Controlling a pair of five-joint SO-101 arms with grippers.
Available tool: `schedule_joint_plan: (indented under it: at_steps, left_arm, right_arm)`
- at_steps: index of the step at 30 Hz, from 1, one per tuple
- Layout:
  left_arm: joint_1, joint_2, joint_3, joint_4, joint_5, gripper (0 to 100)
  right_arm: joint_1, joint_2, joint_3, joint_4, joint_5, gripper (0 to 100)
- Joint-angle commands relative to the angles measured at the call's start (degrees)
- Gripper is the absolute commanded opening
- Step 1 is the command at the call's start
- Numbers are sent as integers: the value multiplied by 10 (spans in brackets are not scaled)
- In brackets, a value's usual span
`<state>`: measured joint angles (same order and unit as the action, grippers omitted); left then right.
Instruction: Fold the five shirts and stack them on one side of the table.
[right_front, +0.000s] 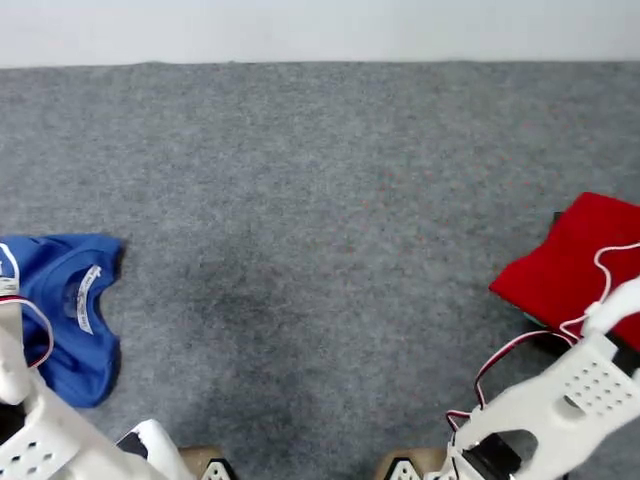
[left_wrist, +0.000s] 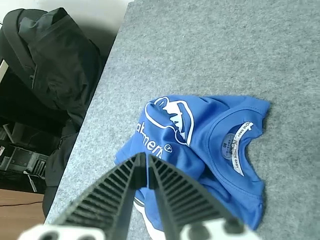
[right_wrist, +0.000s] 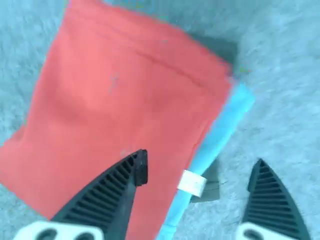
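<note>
Folded red shirt (right_front: 570, 265) tops the stack on the table's (right_front: 320, 200) right side, with a light-blue shirt (right_wrist: 221, 131) beneath. The right gripper (right_wrist: 201, 167) is over it, spread wide and empty. Blue shirt (left_wrist: 210, 145) lies crumpled at the left and needs folding; left gripper (left_wrist: 146, 170) is above it, closed, apparently holding nothing.

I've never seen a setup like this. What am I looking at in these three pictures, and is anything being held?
Two white robot arms, left and right, stand at a grey felt-covered table. One picture looks down from a fixed camera above; the other two come from cameras on each arm's wrist. A crumpled blue shirt lies at the left side. The left arm's black ridged fingers are shut above it, and I cannot tell whether they pinch cloth. On the right lies a folded red shirt atop a light blue one. The right arm's fingers hang open over it, holding nothing.
</note>
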<state>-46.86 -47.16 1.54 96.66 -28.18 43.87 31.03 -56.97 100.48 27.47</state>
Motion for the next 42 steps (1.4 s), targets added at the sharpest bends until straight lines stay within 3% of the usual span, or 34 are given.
schedule_joint_plan:
  at_steps: [1, 4, 7, 10, 15, 20, 25, 31, 38, 42]
  left_arm:
    - [2, -5, 0, 1, 5, 14]
    - [2, -5, 0, 1, 5, 14]
    - [1, -5, 0, 2, 5, 14]
    - [1, -5, 0, 2, 6, 14]
    - [2, -5, 0, 17, 6, 14]
    - [2, -6, -3, 20, 6, 14]
    - [-1, -6, -3, 29, 6, 15]
    - [2, 0, 47, 35, 3, 30]
    - [2, 1, 200, 31, -28, 191]
    - [-1, 1, 320, -33, -61, 224]
  right_arm:
    - [0, -33, -43, 21, -4, 288]
    - [-2, 2, -41, 19, -4, 179]
    - [0, 61, -43, 3, -2, 9]
    - [14, 121, -43, -23, -2, 47]
    - [22, 206, -53, -101, -2, 6]
    - [2, 162, -167, 29, -3, 9]
    - [0, 94, -181, 25, -4, 9]
    - [-27, -16, -61, 26, -5, 9]
    - [-58, -230, 214, 25, -6, 13]
    - [-73, -337, 363, 24, -6, 13]
